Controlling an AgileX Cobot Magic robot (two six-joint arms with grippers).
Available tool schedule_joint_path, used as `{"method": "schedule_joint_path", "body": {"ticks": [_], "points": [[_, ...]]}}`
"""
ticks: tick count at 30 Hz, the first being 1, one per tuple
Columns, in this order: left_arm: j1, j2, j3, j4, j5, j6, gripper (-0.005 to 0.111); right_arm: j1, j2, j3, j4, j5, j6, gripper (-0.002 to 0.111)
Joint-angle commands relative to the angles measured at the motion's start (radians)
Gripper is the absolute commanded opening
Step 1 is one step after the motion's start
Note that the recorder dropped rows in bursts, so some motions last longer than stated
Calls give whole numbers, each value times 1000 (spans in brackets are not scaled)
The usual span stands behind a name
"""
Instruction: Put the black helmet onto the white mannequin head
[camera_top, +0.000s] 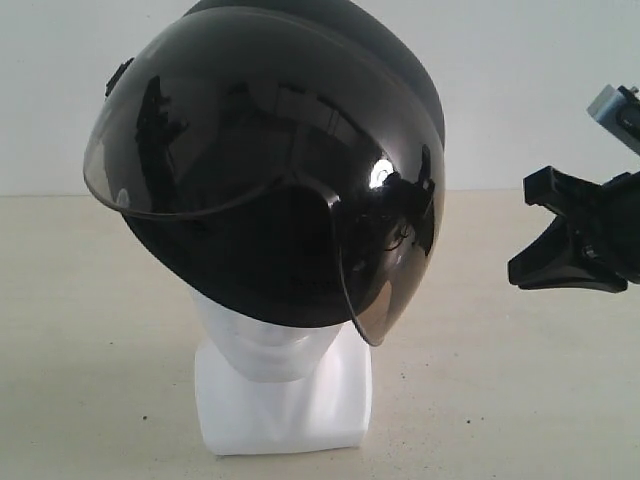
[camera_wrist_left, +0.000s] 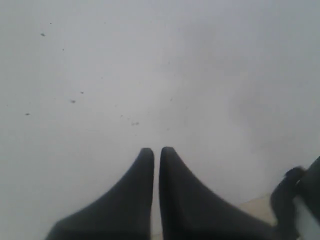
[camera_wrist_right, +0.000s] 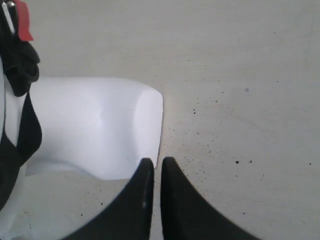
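Black helmet (camera_top: 270, 170) caps white mannequin head (camera_top: 285, 390), right tool (camera_wrist_right: 156, 161) standing apart beside them.

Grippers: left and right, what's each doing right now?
Left gripper: closed, holding nothing.
Right gripper: closed, holding nothing.

plain white wall (camera_top: 520, 80), pale beige tabletop (camera_top: 100, 350) flecked with small dark specks, soft even light

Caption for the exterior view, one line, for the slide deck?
Black helmet sits tilted on the white mannequin head, covering its face; right gripper apart at the side.
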Motion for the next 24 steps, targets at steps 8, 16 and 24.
{"method": "schedule_joint_path", "body": {"ticks": [8,16,24], "points": [[0,-42,14,-12,-177,-170,4,-1,17,3,28,3,-120,6],[0,-87,14,-12,159,-154,4,-1,17,3,28,9,-125,6],[0,-87,14,-12,159,-60,4,-1,17,3,30,-1,-125,6]]}}
